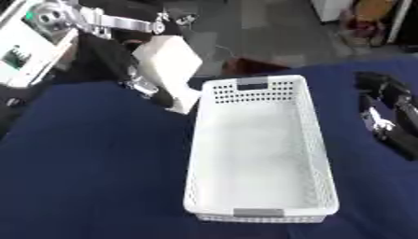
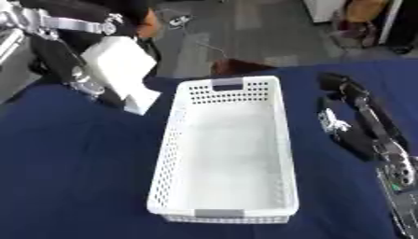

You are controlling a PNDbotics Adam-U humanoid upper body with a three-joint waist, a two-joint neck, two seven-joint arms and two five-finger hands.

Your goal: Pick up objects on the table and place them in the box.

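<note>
Now I've got the L hand (image 1: 147,86) curled round a white block (image 1: 167,65), raised by the basket's (image 1: 318,154) far left corner; R hand (image 2: 355,121) hovers open above the cloth (image 1: 90,163).

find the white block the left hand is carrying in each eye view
Left eye view: the white rectangular block is upper left of centre, in the left hand, just left of the white perforated plastic basket's far corner.
Right eye view: upper left, further from the basket.
Shared landmark: the basket's grey far handle.
</note>
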